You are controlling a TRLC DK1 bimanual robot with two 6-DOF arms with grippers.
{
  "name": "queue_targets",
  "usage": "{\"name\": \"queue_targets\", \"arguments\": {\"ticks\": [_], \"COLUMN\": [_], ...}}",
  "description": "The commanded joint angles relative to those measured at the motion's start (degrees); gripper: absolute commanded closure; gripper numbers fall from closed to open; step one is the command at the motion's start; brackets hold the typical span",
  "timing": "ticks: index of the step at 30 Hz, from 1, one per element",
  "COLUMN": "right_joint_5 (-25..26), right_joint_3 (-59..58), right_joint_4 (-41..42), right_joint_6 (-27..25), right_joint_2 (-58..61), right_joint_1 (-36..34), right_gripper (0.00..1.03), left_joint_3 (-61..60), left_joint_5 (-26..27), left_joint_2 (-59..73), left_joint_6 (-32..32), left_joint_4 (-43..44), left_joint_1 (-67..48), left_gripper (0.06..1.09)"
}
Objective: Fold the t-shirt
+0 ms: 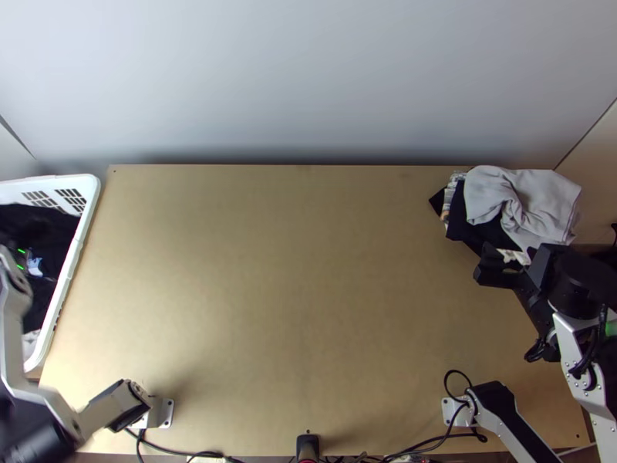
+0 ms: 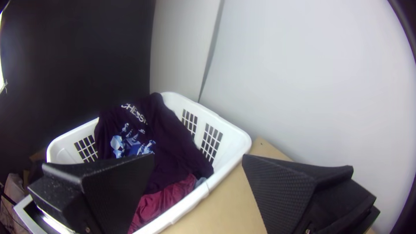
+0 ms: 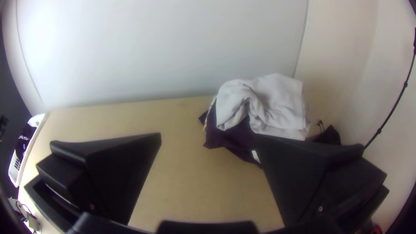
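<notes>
Behind the light wooden surface (image 1: 308,270) stands a pale wall (image 1: 308,85). I'd worry about the left jaws, spread wide and gripping nothing, pinching the maroon cloth (image 2: 167,201) along with the dark t-shirt (image 2: 173,151), since the two touch. Lifted low, the shirt could snag on the rim. The right jaws, also parted and unladen, are near the stack's grey cloth (image 1: 540,197) by the far right corner; a careless swing might topple it. At the left edge, the white basket (image 2: 232,134) holds the t-shirt, bunched, print showing, with the maroon cloth beside it.
</notes>
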Motion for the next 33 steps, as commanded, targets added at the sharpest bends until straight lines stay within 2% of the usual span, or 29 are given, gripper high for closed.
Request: {"name": "queue_targets", "arguments": {"ticks": [1,7,18,24,33], "right_joint_5": [-0.1,-0.1,-0.1,0.0,1.5], "right_joint_3": [0.9,3.7,6.2,7.0,7.4], "right_joint_4": [-0.3,-1.3,-3.8,-4.4,-4.0], "right_joint_6": [0.5,0.5,0.4,0.3,-0.2], "right_joint_2": [1.0,2.9,5.7,8.4,10.9], "right_joint_1": [-0.9,-1.3,-0.8,-0.1,-0.2], "right_gripper": [0.04,0.04,0.04,0.04,0.04], "left_joint_3": [14.4,27.6,46.2,55.0,65.1], "left_joint_5": [0.4,-0.3,-2.8,-6.5,-12.1], "left_joint_2": [19.2,34.9,57.7,67.3,77.0], "left_joint_6": [-5.1,-6.5,0.6,3.6,4.0], "left_joint_4": [4.8,4.7,4.8,5.0,5.5], "left_joint_1": [7.6,11.8,17.4,18.7,19.3], "left_gripper": [0.10,0.11,0.11,0.11,0.11]}}
